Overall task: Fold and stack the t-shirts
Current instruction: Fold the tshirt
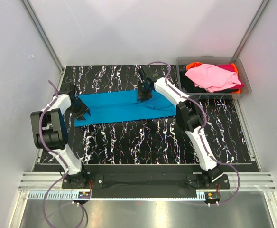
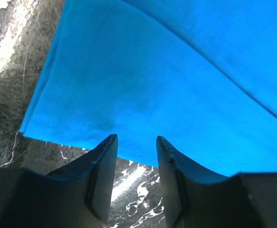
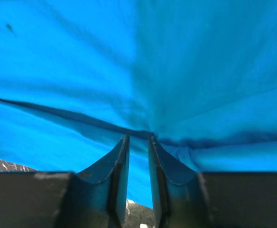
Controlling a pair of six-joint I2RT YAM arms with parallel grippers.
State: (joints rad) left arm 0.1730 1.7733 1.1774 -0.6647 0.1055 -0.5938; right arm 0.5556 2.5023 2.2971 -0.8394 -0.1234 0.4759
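A bright turquoise-blue t-shirt [image 1: 119,108] lies as a long folded band across the middle of the black marbled table. My left gripper [image 1: 83,113] is at its left end. In the left wrist view the left gripper [image 2: 136,137] is open and empty, with the shirt's hem [image 2: 143,95] just past the fingertips. My right gripper [image 1: 143,96] is at the shirt's lengthwise fold. In the right wrist view the right gripper [image 3: 137,137] is closed narrowly on a fold of the shirt [image 3: 129,61], and creases radiate from its tips. A light pink t-shirt [image 1: 209,76] lies in the bin.
A clear grey plastic bin [image 1: 246,88] stands at the back right. Under the pink shirt it holds orange [image 1: 193,65], magenta [image 1: 231,68] and black [image 1: 189,85] shirts. White walls and metal frame posts enclose the table on three sides.
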